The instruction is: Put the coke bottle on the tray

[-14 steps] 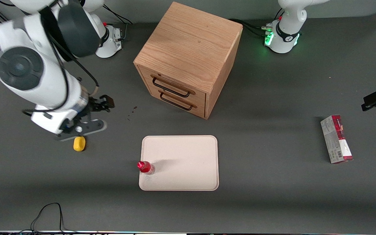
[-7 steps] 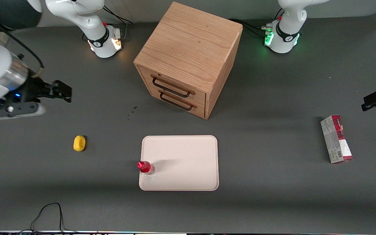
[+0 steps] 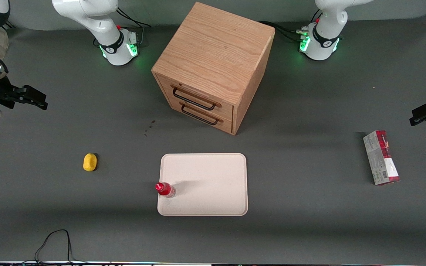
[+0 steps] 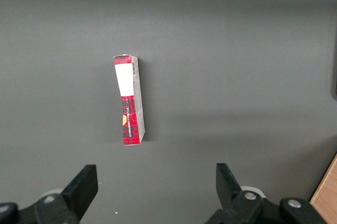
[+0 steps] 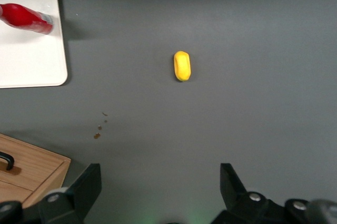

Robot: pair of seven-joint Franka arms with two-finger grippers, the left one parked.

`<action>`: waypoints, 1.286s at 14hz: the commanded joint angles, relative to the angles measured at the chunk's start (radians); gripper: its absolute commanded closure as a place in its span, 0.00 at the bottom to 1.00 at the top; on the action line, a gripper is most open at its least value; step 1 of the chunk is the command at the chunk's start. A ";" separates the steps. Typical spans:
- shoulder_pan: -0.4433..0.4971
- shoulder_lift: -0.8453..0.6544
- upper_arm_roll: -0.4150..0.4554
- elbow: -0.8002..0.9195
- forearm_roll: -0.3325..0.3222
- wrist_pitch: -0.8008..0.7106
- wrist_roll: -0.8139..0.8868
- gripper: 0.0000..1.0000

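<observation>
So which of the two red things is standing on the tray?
The coke bottle, upright on the tray's edge; the carton lies on the table. The gripper is away, open.

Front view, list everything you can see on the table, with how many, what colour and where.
coke bottle: one, red, upright on the tray's edge toward the working arm.
tray: one, pale pinkish-beige, in front of the drawer cabinet.
drawer cabinet: one, wooden, two drawers shut.
yellow lemon-like object: one, on the table toward the working arm's end.
carton box: one, red and grey, lying flat toward the parked arm's end.
gripper: one, black, open, raised at the working arm's end, holding nothing.
</observation>
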 commanded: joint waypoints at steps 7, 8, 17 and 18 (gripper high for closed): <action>-0.005 -0.007 -0.047 -0.010 0.021 0.020 -0.045 0.00; 0.003 -0.001 -0.053 -0.010 0.020 0.020 -0.036 0.00; 0.041 0.002 -0.098 -0.010 0.021 0.020 -0.027 0.00; 0.041 0.001 -0.096 -0.010 0.021 0.020 -0.027 0.00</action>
